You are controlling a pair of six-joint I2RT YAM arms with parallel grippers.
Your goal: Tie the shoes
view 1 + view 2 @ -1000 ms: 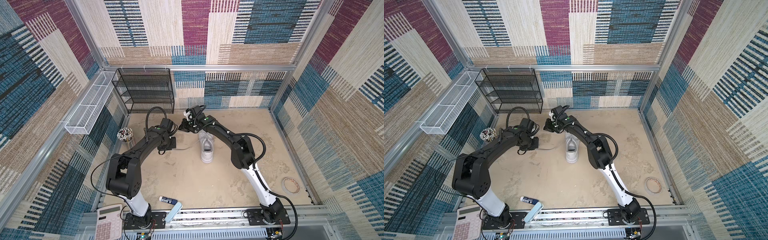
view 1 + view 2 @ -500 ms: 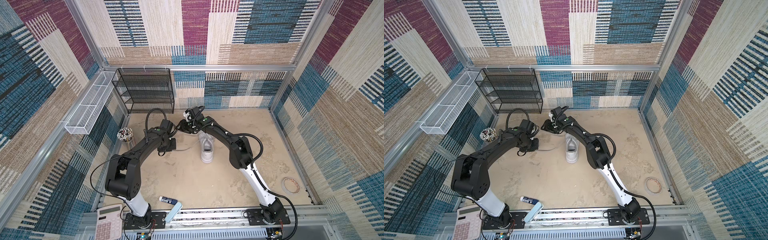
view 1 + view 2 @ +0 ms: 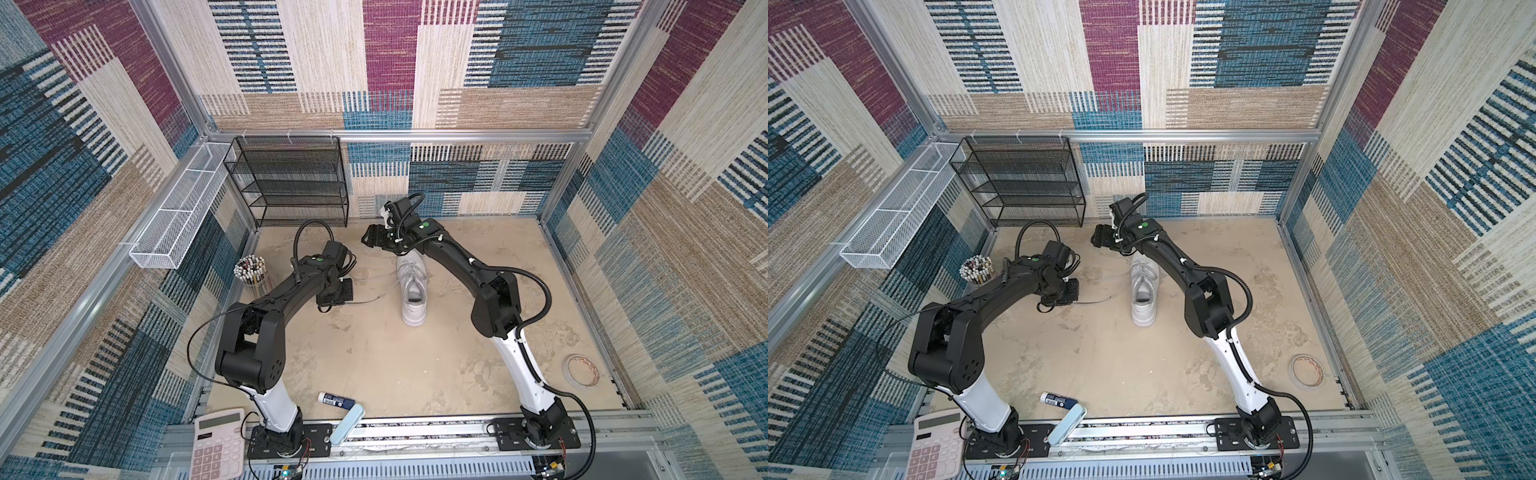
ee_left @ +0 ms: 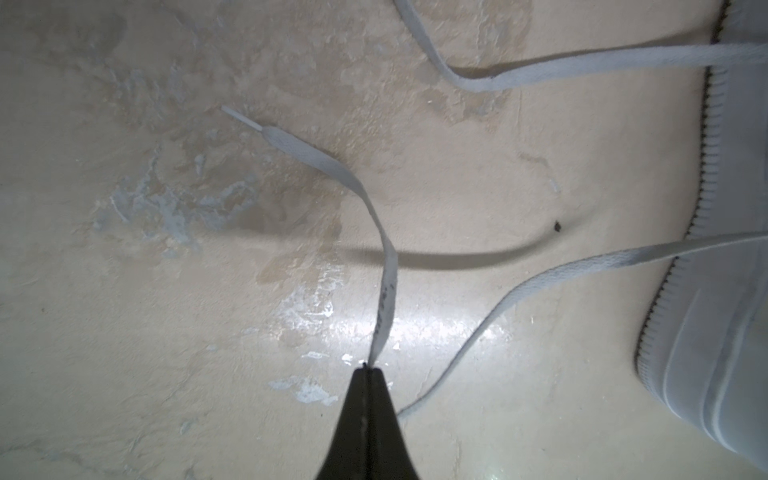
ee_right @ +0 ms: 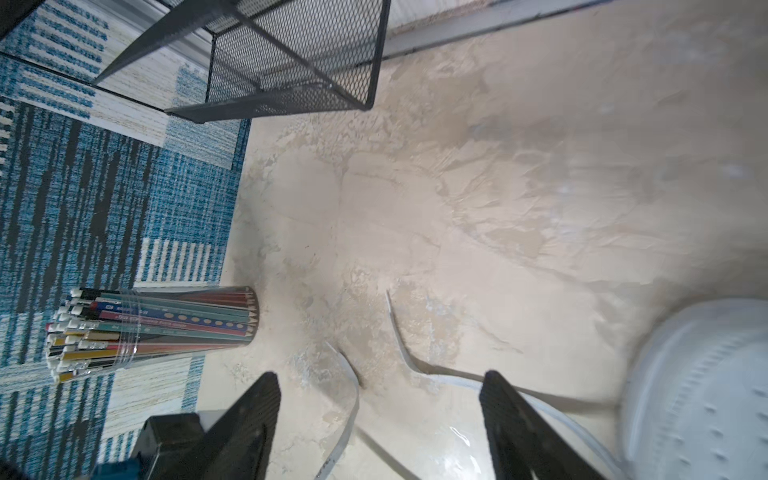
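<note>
Sneaker [image 3: 412,293]: one.
Left gripper [image 4: 369,369]: I am pinching one lace [image 4: 385,286], low beside the sneaker.
Right gripper [image 5: 380,376]: I am hovering near the toe, jaws spread wide.

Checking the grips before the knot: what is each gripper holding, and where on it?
Left gripper pinches a lace back from its tip; right gripper holds nothing.

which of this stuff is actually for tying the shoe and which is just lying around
For the job:
- white sneaker
- lace
- left gripper, shut on the lace
- right gripper, open by the toe

Just lying about:
- black mesh rack
- white wire basket
- cup of pencils
- calculator
- tape roll
- blue tube
- pale blue case
</note>
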